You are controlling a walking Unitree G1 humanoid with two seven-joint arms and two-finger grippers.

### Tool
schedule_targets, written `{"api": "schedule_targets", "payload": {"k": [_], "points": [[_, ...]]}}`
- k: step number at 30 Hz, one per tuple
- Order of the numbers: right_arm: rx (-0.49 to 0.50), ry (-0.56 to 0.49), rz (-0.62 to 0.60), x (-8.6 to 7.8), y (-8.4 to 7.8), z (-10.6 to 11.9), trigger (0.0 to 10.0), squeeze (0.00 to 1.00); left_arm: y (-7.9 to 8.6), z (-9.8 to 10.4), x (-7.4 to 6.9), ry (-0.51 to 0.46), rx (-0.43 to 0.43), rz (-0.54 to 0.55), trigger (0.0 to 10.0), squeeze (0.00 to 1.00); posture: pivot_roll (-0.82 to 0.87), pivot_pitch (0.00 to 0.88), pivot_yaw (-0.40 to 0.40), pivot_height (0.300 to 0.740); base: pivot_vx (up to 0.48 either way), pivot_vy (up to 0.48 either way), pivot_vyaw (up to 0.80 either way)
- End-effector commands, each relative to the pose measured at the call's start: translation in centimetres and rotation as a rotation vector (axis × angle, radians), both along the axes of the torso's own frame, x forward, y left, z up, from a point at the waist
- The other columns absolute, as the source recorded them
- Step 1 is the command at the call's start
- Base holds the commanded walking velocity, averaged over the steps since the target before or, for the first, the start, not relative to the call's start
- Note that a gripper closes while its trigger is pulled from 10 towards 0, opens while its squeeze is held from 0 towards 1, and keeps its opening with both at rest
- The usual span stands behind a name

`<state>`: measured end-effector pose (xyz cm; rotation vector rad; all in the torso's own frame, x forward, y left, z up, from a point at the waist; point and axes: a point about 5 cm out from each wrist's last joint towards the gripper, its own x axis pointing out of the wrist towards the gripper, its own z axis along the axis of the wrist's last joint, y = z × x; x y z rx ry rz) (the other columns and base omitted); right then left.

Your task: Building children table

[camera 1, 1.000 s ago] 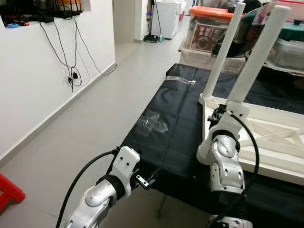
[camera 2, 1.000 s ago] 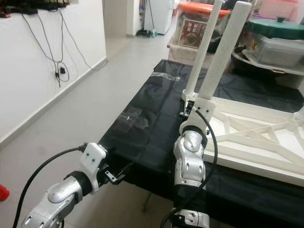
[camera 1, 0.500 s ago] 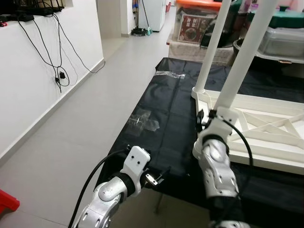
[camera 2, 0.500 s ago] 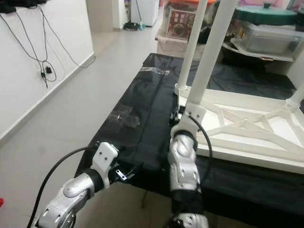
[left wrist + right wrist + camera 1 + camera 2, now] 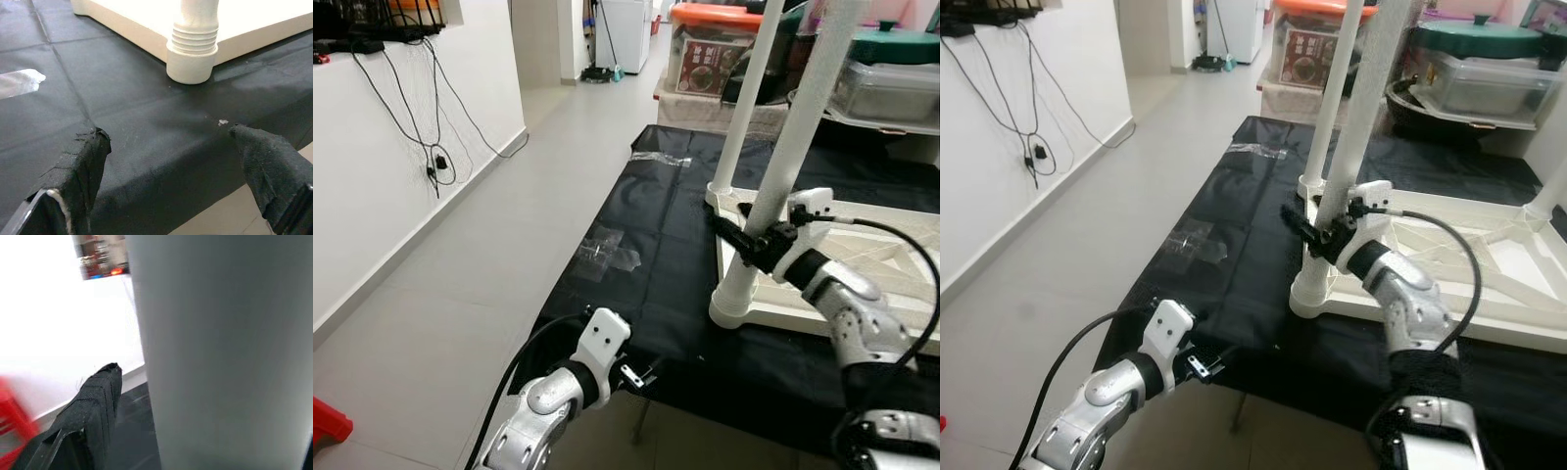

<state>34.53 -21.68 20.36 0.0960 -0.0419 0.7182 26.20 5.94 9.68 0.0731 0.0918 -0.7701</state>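
Note:
A white children's tabletop lies upside down on a table draped in black cloth. Two white legs stand up from its left side: a far leg and a near leg with its foot at the near left corner. My right gripper reaches in from the right and straddles the near leg low down. In the right wrist view one finger stands a little apart from the leg. My left gripper is open at the cloth's front edge, holding nothing, its fingers pointing at the leg's threaded foot.
Patches of clear tape stick to the cloth. Storage boxes and a green-lidded pot stand behind the table. On the left are bare floor, a white wall with hanging cables and a red stool.
My right arm has swung out to the right, so its gripper now meets the near leg from that side. The head camera has shifted. The left gripper stays at the cloth's front edge.

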Motion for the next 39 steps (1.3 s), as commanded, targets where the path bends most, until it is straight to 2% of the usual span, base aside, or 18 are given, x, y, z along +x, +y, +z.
{"api": "schedule_targets", "payload": {"k": [1,9,10,11,12,13,18,21,22,23,24,25,26,27,30,33,35,39], "points": [[-0.028,0.028,0.219,0.0,2.3,-0.4,10.0,0.0,-0.3,-0.2,0.0,-0.008,0.01,-0.017,10.0,0.0,0.09,0.0,-0.076,0.74,0.0,0.0,0.0],[-0.089,0.062,0.381,0.7,4.3,-1.2,10.0,0.0,-0.3,-0.3,-0.3,-0.016,-0.008,-0.05,10.0,0.0,0.12,0.0,-0.09,0.74,0.0,0.0,0.0],[-0.11,0.084,0.434,0.8,5.3,-1.8,10.0,0.0,-0.3,-0.4,-0.4,-0.018,-0.012,-0.062,10.0,0.0,0.12,0.0,-0.091,0.74,0.0,0.0,0.0],[-0.129,0.094,0.461,0.7,6.0,-2.4,1.9,0.0,-0.3,-0.5,-0.5,-0.019,-0.014,-0.069,10.0,0.0,0.12,0.0,-0.092,0.74,0.0,0.0,0.0],[-0.129,0.094,0.461,0.7,6.0,-2.4,1.9,0.0,-0.3,-0.5,-0.5,-0.019,-0.014,-0.069,10.0,0.0,0.12,0.0,-0.092,0.74,0.0,0.0,0.0],[-0.12,0.092,0.474,0.7,6.5,-2.6,0.0,0.0,-0.3,-0.6,-0.5,-0.019,-0.014,-0.072,10.0,0.0,0.12,0.0,-0.09,0.74,0.0,0.0,0.0],[-0.092,0.059,0.46,0.1,7.0,-3.2,0.0,0.0,-0.3,-0.9,-0.5,-0.018,-0.015,-0.077,10.0,0.0,0.1,0.0,-0.081,0.74,0.0,0.0,0.0],[-0.064,0.013,0.221,0.2,6.7,-3.7,0.0,0.0,-0.3,-1.1,-0.5,-0.018,-0.016,-0.085,10.0,0.0,0.09,0.0,-0.079,0.74,0.0,0.0,0.0],[-0.064,0.013,0.221,0.2,6.7,-3.7,0.0,0.0,-0.3,-1.1,-0.5,-0.018,-0.016,-0.085,10.0,0.0,0.09,0.0,-0.079,0.74,0.0,0.0,0.0],[-0.053,0.01,0.061,0.5,6.2,-3.8,0.0,0.0,-0.4,-1.1,-0.4,-0.018,-0.017,-0.088,10.0,0.0,0.08,0.0,-0.07,0.74,0.0,0.0,0.0],[-0.053,0.01,0.061,0.5,6.2,-3.8,0.0,0.0,-0.4,-1.1,-0.4,-0.018,-0.017,-0.088,10.0,0.0,0.08,0.0,-0.07,0.74,0.0,0.0,0.0],[-0.044,0.01,-0.063,0.6,5.8,-3.8,0.0,0.0,-0.4,-1.1,-0.3,-0.018,-0.017,-0.089,10.0,0.0,0.08,0.0,-0.064,0.74,0.0,0.0,0.0],[-0.047,0.03,-0.341,0.6,4.6,-4.2,0.0,0.0,-0.4,-1.1,-0.1,-0.019,-0.016,-0.09,10.0,0.0,0.06,0.0,-0.048,0.74,0.0,0.0,0.0],[-0.047,0.03,-0.341,0.6,4.6,-4.2,0.0,0.0,-0.4,-1.1,-0.1,-0.019,-0.016,-0.09,10.0,0.0,0.06,0.0,-0.048,0.74,0.0,0.0,0.0],[-0.058,0.072,-0.926,-1.2,1.8,-5.2,0.0,0.0,-0.4,-1.0,0.2,-0.025,-0.013,-0.1,10.0,0.0,0.05,0.0,-0.036,0.74,0.0,0.0,0.0],[-0.053,0.072,-1.033,-1.9,1.6,-5.2,0.0,0.0,-0.4,-0.9,0.3,-0.029,-0.012,-0.104,10.0,0.0,0.05,0.0,-0.033,0.74,0.0,0.0,0.0],[0.01,0.101,-1.21,-3.0,2.2,-5.1,0.0,0.0,-0.5,-0.5,0.7,-0.05,-0.014,-0.103,10.0,0.0,0.05,0.0,-0.03,0.74,0.0,0.0,0.0],[0.043,0.125,-1.283,-3.3,3.0,-5.2,0.0,0.0,-0.6,-0.1,0.9,-0.068,-0.02,-0.095,10.0,0.0,0.06,0.0,-0.032,0.74,0.0,0.0,0.0]]}}
